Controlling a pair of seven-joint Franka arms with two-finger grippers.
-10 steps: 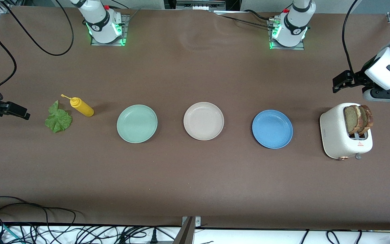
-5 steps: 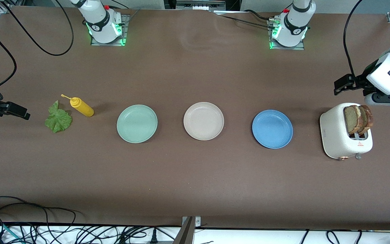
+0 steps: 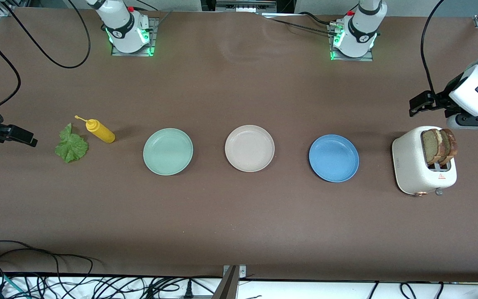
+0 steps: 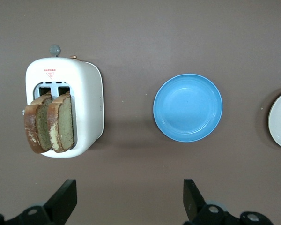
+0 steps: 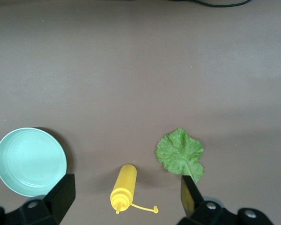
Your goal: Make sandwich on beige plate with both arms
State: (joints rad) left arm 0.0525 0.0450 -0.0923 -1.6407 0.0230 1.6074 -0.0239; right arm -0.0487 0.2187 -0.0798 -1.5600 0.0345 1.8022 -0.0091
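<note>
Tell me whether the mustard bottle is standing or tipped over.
Standing: the bottle stands upright beside the lettuce.

Left gripper (image 3: 416, 104) moved only slightly over the past second; barely shifted in the last half second. Now hanging over bare table just beside the toaster (image 3: 423, 162), fingers spread wide.
</note>
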